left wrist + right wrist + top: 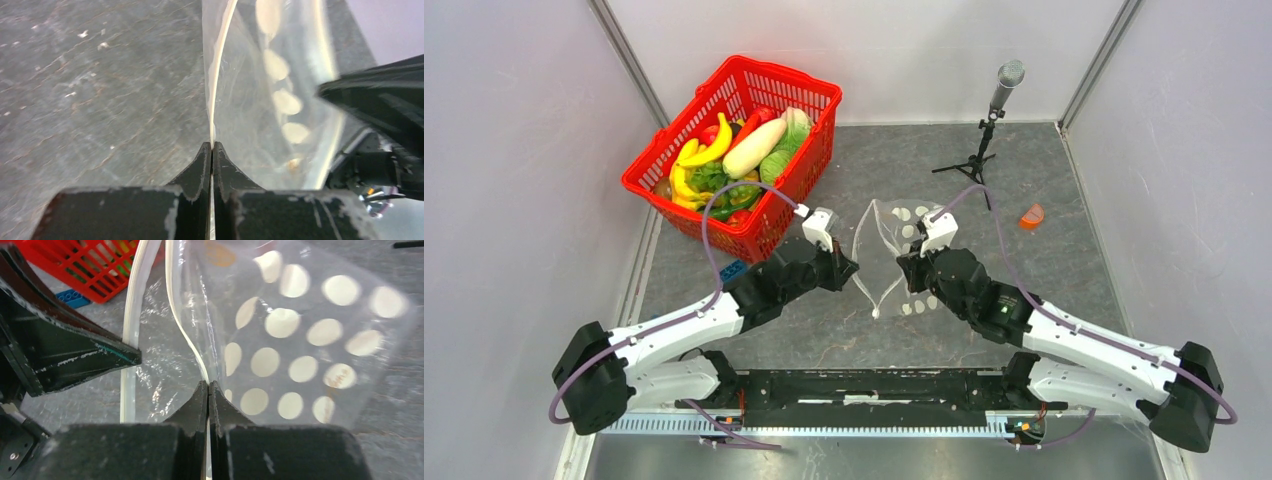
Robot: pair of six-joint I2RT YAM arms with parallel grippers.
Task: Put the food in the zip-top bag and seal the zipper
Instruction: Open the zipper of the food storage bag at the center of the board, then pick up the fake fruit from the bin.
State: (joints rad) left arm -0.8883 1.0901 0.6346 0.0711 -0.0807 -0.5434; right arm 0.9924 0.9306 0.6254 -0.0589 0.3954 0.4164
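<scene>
The zip-top bag, clear with white dots, hangs between my two grippers over the middle of the table. My left gripper is shut on one side of its rim, and the left wrist view shows the whitish zipper running into the closed left gripper. My right gripper is shut on the opposite side of the rim, where the zipper enters the closed right gripper. The bag's mouth gapes between the two strips. The food lies piled in the red basket at the back left.
A blue toy brick lies just in front of the basket. A small orange piece rests at the right. A microphone on a tripod stands at the back. White walls close in on both sides.
</scene>
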